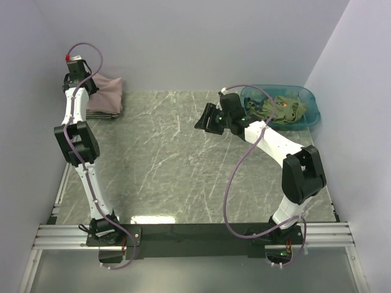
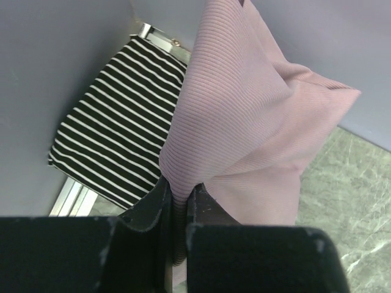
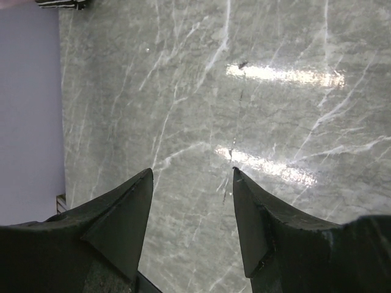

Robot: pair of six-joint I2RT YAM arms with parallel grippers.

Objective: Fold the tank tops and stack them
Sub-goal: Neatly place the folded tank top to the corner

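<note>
Grey marble-patterned table (image 1: 183,159), widest thing in the overhead view. At its far right corner, teal plastic basin (image 1: 310,104), with crumpled olive green tank tops (image 1: 282,108) heaped inside. In the far left corner, close against the wall, dusty pink tank top (image 2: 244,122): ribbed cloth, bunched into loose folds and lying partly over the striped tank top (image 2: 116,140). Beneath it, that striped one: black with thin white stripes, folded flat, one edge beside the metal rail (image 2: 73,198) at the table's side. Left gripper (image 2: 176,196) right at this pile, at the end of the arm stretched along the left wall: clenched on a fold of the dusty pink tank top, cloth pinched tight between both fingers. Right gripper (image 3: 191,174) over bare marble, near the teal plastic basin but apart from it: released, fingers spread wide, tips aimed across the table toward the far left corner
</note>
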